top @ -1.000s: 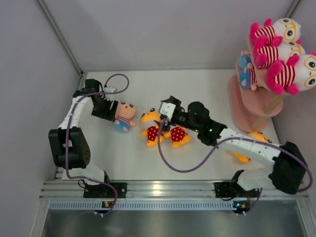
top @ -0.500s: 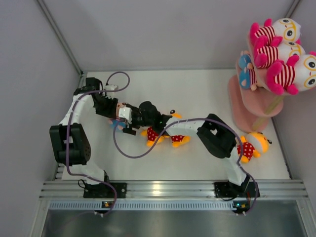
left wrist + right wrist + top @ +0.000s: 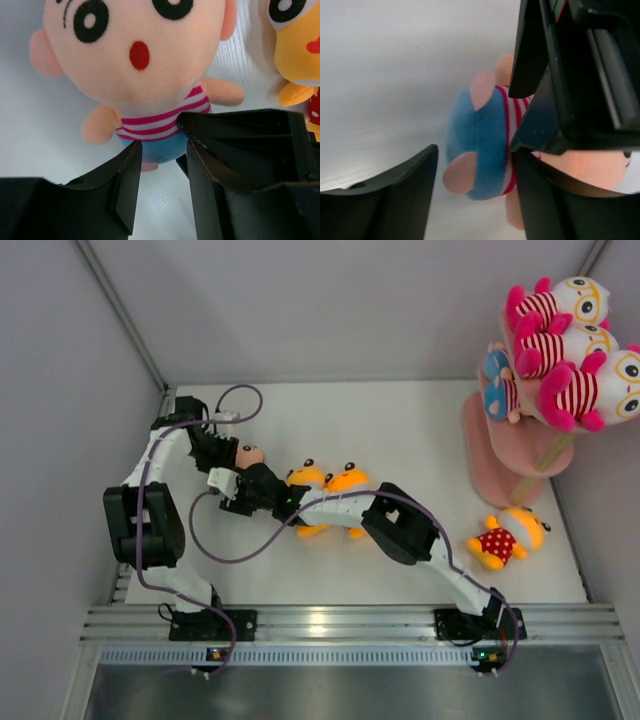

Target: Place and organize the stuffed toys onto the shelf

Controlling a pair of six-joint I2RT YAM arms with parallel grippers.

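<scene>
White tabletop; plain grey walls; aluminium rail along near edge.

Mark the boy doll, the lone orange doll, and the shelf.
boy doll [image 3: 134, 52], left wrist view, its face
lone orange doll [image 3: 496, 544], top external view, its red outfit
shelf [image 3: 497, 462], top external view, bare bottom board

The right gripper swung left (over orange toys) to the doll.
</scene>
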